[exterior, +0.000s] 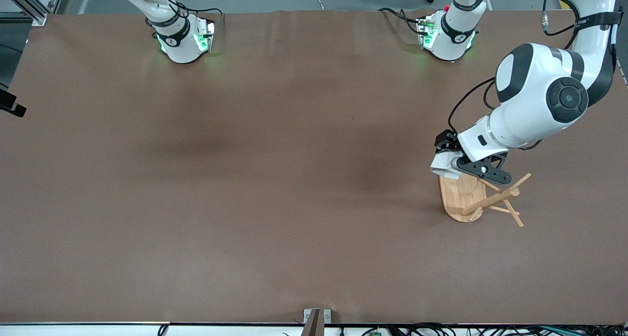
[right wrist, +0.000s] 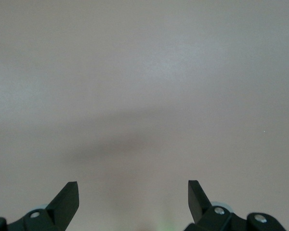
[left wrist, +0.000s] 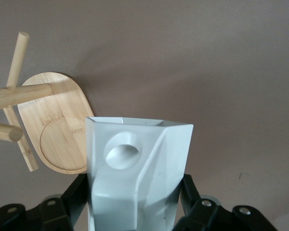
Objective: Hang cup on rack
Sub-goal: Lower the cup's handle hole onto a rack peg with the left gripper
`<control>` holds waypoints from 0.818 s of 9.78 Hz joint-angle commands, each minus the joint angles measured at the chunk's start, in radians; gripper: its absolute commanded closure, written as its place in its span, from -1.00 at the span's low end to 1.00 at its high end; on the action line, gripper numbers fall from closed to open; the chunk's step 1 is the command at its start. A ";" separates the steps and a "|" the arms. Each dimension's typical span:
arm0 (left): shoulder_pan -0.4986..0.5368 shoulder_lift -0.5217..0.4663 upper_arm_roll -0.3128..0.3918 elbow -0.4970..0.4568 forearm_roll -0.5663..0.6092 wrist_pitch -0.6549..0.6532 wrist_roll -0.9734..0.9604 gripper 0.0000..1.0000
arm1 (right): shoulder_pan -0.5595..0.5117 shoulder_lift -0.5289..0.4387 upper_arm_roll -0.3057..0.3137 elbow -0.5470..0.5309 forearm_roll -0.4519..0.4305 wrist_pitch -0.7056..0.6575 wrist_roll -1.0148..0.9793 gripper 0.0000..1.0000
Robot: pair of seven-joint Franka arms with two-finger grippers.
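Note:
My left gripper point(exterior: 445, 162) is shut on the white faceted cup point(exterior: 440, 167) and holds it in the air over the end of the rack's oval base that lies farther from the front camera. In the left wrist view the cup point(left wrist: 135, 163) sits between the black fingers point(left wrist: 77, 192), its blocky handle with the round hole turned toward the camera. The bamboo rack point(exterior: 463, 196) stands upright at the left arm's end of the table; its base point(left wrist: 58, 130) and thin pegs point(left wrist: 14, 72) show beside the cup, apart from it. My right gripper point(right wrist: 133, 197) is open and empty over bare table.
The brown table point(exterior: 274, 179) carries nothing else. The two arm bases point(exterior: 184, 39) stand along its edge farthest from the front camera. The right arm waits, only the black tip of its gripper showing at the left edge of the front view.

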 commanded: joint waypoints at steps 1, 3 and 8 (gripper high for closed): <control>0.006 0.002 0.002 -0.041 -0.019 0.027 0.050 0.99 | -0.009 -0.018 0.005 -0.011 0.014 0.007 0.022 -1.00; 0.010 0.017 0.015 -0.033 -0.019 0.056 0.052 0.99 | -0.013 -0.018 0.005 -0.016 0.012 0.016 0.022 -1.00; 0.010 0.063 0.038 -0.016 -0.068 0.105 0.107 0.98 | -0.019 -0.045 0.003 -0.053 0.012 0.017 0.022 -1.00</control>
